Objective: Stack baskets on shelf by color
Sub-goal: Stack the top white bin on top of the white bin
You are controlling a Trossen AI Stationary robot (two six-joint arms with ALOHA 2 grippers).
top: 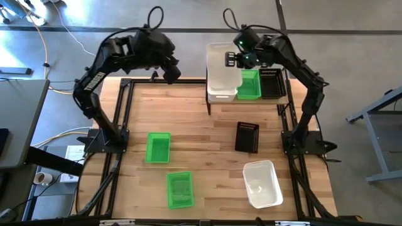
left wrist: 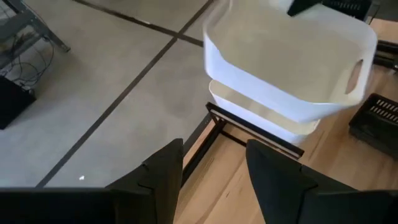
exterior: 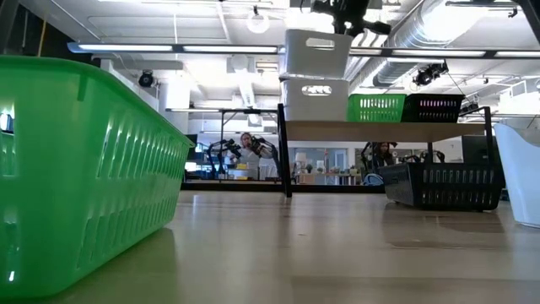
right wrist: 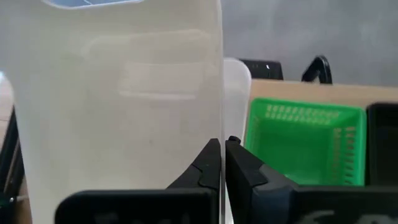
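Wooden desk [top: 213, 135] lies mostly bare mid-span, with loose baskets toward its near edge. Right hand [top: 230, 59] pinches a white basket's [top: 221, 69] wall, holding it tilted above another white one [exterior: 315, 100] on the shelf [exterior: 384, 127], beside green [top: 249, 85] and black [top: 271, 82] baskets. Left hand [top: 169, 72], spread, hovers nearby.
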